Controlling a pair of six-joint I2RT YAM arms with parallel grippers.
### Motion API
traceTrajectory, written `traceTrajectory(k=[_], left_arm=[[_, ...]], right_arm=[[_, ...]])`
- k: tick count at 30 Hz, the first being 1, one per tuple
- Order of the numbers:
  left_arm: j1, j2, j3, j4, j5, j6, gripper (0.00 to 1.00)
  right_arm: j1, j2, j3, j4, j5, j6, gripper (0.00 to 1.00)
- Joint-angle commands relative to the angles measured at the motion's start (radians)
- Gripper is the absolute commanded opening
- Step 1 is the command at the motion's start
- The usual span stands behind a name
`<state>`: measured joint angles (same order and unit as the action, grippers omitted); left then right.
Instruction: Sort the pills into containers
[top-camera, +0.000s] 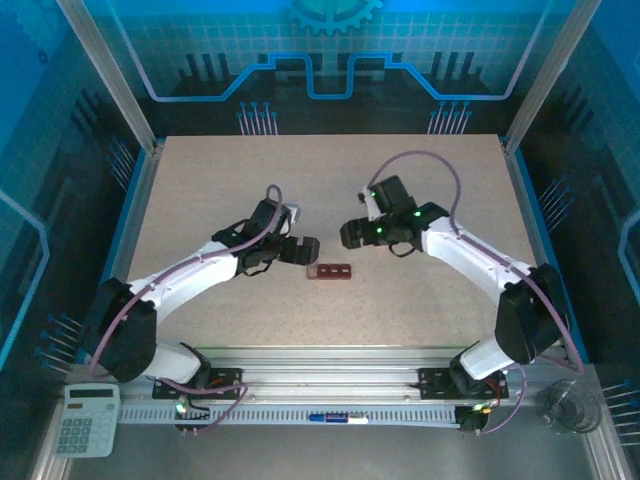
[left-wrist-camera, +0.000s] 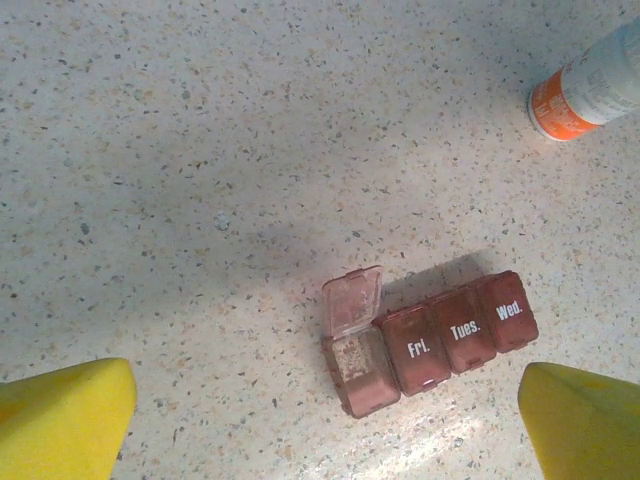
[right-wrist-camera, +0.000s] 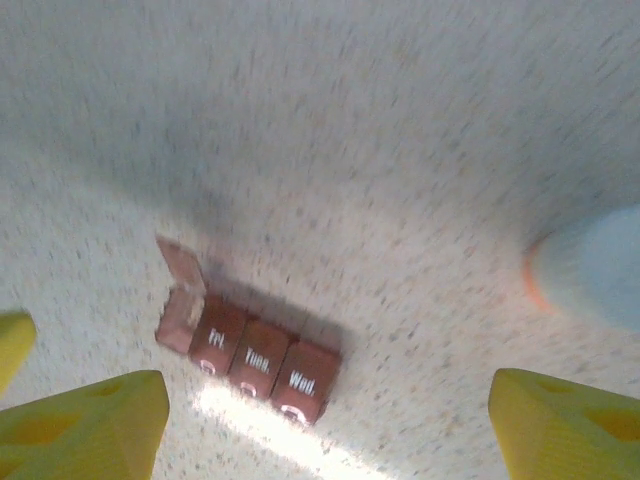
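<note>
The containers (left-wrist-camera: 430, 343) are a reddish-brown strip of four compartments lying flat on the speckled table, also seen in the top view (top-camera: 330, 271). The end compartment's lid (left-wrist-camera: 354, 302) stands open; the other three, marked Fri., Tues. and Wed., are closed. My left gripper (left-wrist-camera: 325, 430) hovers open just short of the strip, which lies between and ahead of its yellow fingers (left-wrist-camera: 62, 420). My right gripper (right-wrist-camera: 325, 430) is open above the table too, with the strip (right-wrist-camera: 248, 345) ahead of it toward its left finger. Neither gripper holds anything. The pills are out of view.
A white bottle with an orange band (left-wrist-camera: 590, 90) stands upright beyond the strip, blurred at the right of the right wrist view (right-wrist-camera: 590, 275). In the top view a calculator (top-camera: 87, 420) and a clear cup (top-camera: 570, 408) sit off the table's near corners.
</note>
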<state>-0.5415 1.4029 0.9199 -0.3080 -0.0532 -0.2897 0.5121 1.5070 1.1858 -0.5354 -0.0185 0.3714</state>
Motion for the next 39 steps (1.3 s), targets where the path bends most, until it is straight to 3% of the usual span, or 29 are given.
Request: traceTrajectory(k=[1, 6, 17, 25, 39], left_arm=[[0.005, -0.058, -0.044, 0.044, -0.044, -0.024, 0.99], [0.029, -0.126, -0.105, 0.097, -0.12, -0.038, 0.99], [0.079, -0.127, -0.136, 0.144, -0.105, -0.024, 0.99], [0.078, -0.177, -0.215, 0.277, -0.137, -0.025, 0.99], [0.078, -0.158, -0.123, 0.141, -0.076, -0.015, 0.99]], right_arm=[[-0.05, -0.004, 0.046, -0.078, 0.025, -0.035, 0.85], [-0.103, 0.034, 0.077, -0.089, 0.057, -0.049, 0.86], [-0.155, 0.19, 0.145, -0.108, 0.082, -0.09, 0.86], [-0.163, 0.292, 0.203, -0.129, 0.087, -0.116, 0.83], [-0.176, 0.369, 0.199, -0.11, 0.091, -0.127, 0.7]])
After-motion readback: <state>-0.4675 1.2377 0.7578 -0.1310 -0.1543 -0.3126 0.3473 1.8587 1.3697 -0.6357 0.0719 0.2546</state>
